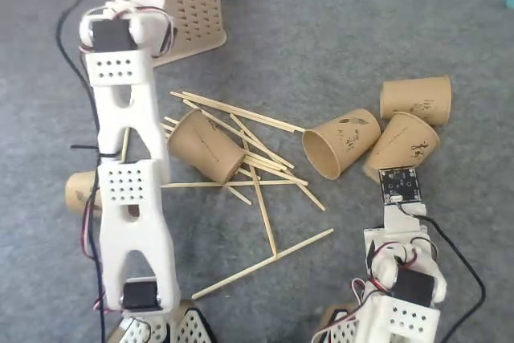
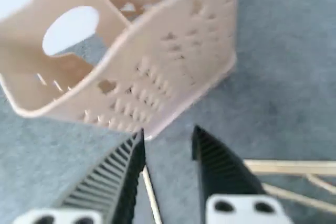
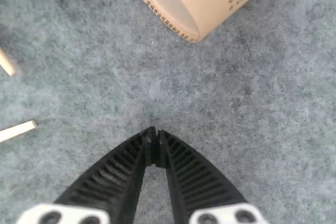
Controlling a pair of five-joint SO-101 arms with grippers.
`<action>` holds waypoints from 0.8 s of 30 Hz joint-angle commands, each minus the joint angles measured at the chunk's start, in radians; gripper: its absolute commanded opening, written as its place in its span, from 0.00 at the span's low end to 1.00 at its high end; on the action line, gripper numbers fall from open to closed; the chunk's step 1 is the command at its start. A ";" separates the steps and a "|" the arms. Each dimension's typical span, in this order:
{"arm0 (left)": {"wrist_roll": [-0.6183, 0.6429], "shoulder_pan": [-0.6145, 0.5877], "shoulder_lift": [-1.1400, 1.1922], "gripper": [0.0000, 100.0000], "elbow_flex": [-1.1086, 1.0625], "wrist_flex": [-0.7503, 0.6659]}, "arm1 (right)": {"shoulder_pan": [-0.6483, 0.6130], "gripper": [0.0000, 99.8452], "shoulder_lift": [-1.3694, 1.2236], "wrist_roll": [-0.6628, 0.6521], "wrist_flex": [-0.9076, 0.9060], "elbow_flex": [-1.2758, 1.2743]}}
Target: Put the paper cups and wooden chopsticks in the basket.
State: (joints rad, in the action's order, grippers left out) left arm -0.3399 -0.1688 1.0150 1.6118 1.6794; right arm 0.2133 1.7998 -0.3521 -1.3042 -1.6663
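The pale perforated basket (image 1: 197, 10) stands at the back left. My left gripper (image 2: 168, 137) hovers open just in front of the basket wall (image 2: 173, 72), and a thin chopstick (image 2: 151, 195) runs close along one finger. Several wooden chopsticks (image 1: 257, 168) lie crossed in the middle of the mat around a tipped paper cup (image 1: 206, 146). Three more paper cups (image 1: 341, 142) lie on their sides at the right. My right gripper (image 3: 153, 136) is shut on nothing, low over the mat a short way from a cup's closed base.
Another cup (image 1: 79, 192) lies at the left, half hidden behind the long white left arm (image 1: 128, 190). A single chopstick (image 1: 265, 264) lies apart toward the front. The right arm's base (image 1: 401, 295) sits at the front right on grey mat.
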 commanded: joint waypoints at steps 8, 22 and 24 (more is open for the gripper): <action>0.459 0.028 -0.196 0.12 -0.028 -0.153 | 0.007 0.01 0.015 -0.009 0.012 0.009; 0.865 -0.031 -0.189 0.12 -0.328 -0.712 | 0.007 0.01 0.015 -0.009 0.012 0.009; 0.865 -0.025 -0.189 0.12 -0.423 -0.798 | 0.007 0.01 0.015 -0.009 0.012 0.009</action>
State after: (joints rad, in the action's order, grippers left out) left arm 0.5010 -0.1964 0.8984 1.3096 1.0687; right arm 0.2133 1.7998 -0.3521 -1.3042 -1.6663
